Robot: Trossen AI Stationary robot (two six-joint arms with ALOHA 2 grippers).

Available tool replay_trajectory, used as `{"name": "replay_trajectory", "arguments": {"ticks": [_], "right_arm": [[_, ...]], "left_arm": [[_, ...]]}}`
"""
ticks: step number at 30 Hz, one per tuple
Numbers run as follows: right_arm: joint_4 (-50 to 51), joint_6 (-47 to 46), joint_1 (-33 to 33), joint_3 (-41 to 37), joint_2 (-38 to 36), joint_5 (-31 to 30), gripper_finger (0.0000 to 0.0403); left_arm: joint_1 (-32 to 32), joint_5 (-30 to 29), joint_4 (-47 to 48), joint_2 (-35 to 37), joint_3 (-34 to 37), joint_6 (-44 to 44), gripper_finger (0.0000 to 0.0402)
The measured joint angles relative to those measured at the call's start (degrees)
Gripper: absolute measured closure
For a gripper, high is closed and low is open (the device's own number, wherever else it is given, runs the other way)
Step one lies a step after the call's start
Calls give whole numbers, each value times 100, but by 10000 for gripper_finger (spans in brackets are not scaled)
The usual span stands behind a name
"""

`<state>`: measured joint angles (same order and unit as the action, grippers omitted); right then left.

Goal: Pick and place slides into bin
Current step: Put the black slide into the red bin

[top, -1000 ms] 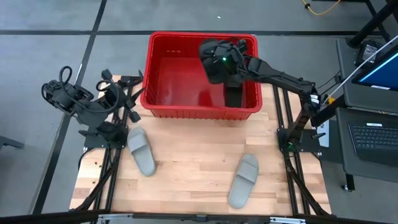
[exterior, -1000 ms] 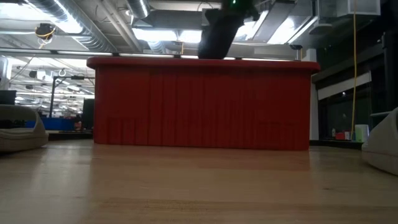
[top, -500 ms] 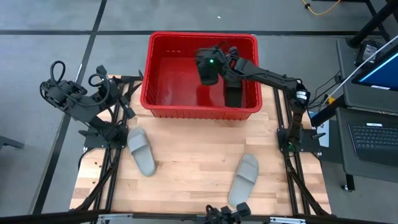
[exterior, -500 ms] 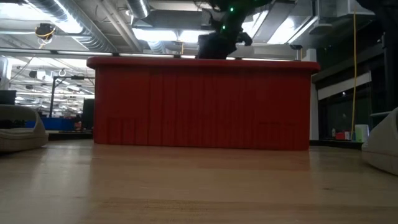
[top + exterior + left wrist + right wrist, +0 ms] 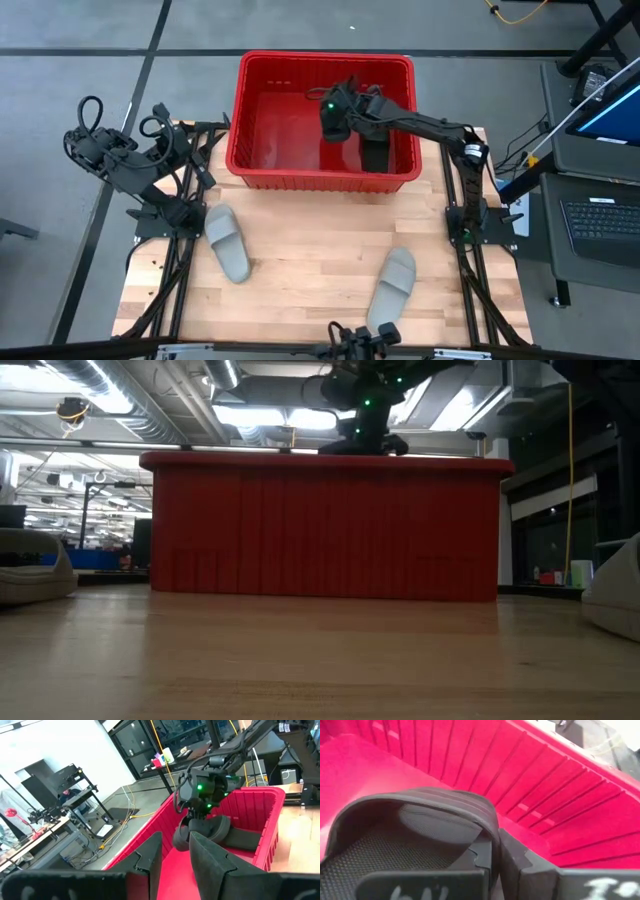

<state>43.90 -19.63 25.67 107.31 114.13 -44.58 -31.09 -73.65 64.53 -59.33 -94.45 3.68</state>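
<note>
A light wooden table carries three things directly. The red bin stands at its far edge, centred. One grey slide lies near the left edge, and another grey slide lies toward the near right corner, well apart.

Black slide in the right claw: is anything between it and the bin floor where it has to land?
Nothing visible. The right claw holds the black slide inside the bin, over bare red floor; the other black slide lies beside it toward the bin's right wall.
</note>
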Motion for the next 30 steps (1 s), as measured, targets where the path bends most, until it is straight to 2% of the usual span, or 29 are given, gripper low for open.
{"name": "replay_trajectory", "arguments": {"ticks": [8,13,22,30], "right_arm": [[-302,36,-12,0,56,-90,387],[-317,37,-63,-15,56,269,387],[-1698,177,-82,-1316,-452,336,387],[-1808,-334,54,-1942,-673,-6,387]], "left_arm": [[0,0,2,0,0,0,308],[0,-1,43,0,0,0,308],[2,-5,210,0,0,0,311],[2,-7,212,0,0,0,309]]}}
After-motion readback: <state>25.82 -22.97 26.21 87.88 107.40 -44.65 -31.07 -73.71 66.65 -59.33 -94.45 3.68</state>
